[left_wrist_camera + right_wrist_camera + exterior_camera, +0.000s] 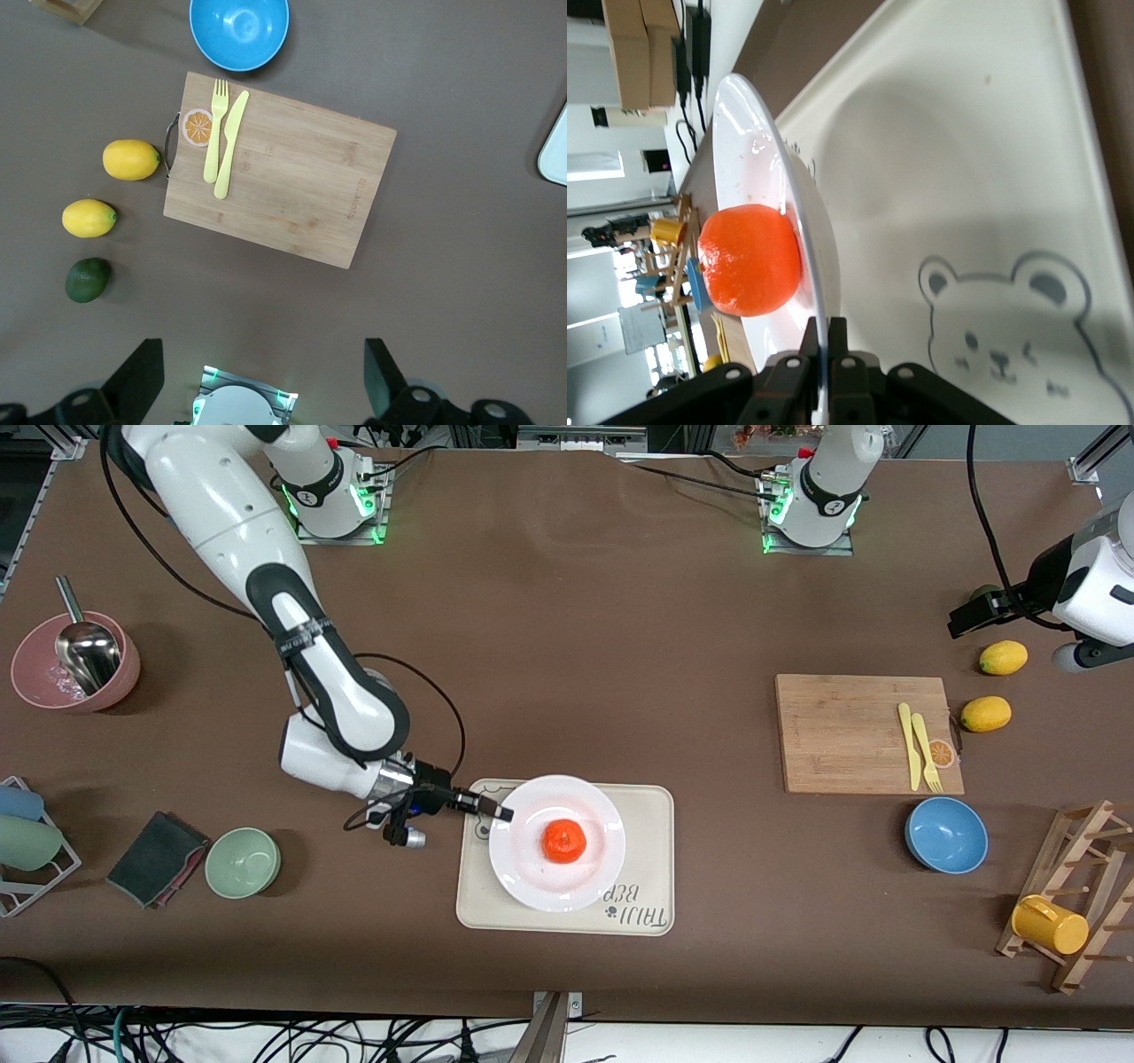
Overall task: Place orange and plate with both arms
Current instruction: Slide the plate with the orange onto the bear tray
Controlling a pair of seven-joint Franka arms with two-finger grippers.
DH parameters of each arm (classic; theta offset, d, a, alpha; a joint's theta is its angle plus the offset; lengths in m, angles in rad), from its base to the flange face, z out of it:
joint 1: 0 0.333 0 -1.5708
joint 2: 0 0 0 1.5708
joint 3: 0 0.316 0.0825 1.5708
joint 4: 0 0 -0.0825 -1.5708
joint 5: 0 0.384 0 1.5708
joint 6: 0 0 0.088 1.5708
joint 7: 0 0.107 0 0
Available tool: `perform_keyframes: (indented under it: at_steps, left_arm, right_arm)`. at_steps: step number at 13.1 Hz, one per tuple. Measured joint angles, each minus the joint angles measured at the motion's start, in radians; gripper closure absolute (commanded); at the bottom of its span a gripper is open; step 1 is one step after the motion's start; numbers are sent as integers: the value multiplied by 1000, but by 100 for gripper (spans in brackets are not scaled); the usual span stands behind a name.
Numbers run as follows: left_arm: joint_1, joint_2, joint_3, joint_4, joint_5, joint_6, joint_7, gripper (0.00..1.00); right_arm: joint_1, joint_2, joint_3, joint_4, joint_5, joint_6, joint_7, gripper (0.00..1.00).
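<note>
The white plate point(532, 877) lies over the cream bear tray point(651, 806) near the table's front edge, with the orange point(563, 841) at its centre. My right gripper point(500, 812) is shut on the plate's rim at the side toward the right arm's end. In the right wrist view the fingers point(827, 341) pinch the rim of the plate point(757, 168), the orange point(749, 259) sits in it, and the gripped edge stands a little above the tray point(992, 221). My left gripper point(974, 613) waits high over the left arm's end, open and empty point(261, 381).
A wooden board point(842, 735) with a yellow fork and knife, two lemons point(1003, 657), a blue bowl point(946, 834) and a mug rack point(1076, 903) are toward the left arm's end. A green bowl point(243, 862), a cloth point(155, 857) and a pink bowl point(75, 662) are toward the right arm's end.
</note>
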Motion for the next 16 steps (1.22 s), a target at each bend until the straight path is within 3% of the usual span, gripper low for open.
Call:
perform_keyframes:
  at_steps: [4,5,6,9,13,16]
  left_arm:
    - [-1,0,0,0,0,0,0,1]
    - [-1,0,0,0,0,0,0,1]
    - [-1,0,0,0,0,0,0,1]
    - [-1,0,0,0,0,0,0,1]
    - [-1,1,0,0,0,0,0,1]
    - [-1,1,0,0,0,0,0,1]
  right_arm:
    - [29,125,0,132,-4,39,9,100]
    - [45,138,0,138,-4,59,11,90]
    - [61,146,0,140,-5,79,12,1]
    - [74,148,-13,155,-59,95,16,0]
    - [42,145,-21,180,-308,45,28,0]
    - [-8,119,-24,211,-476,-87,29,0]
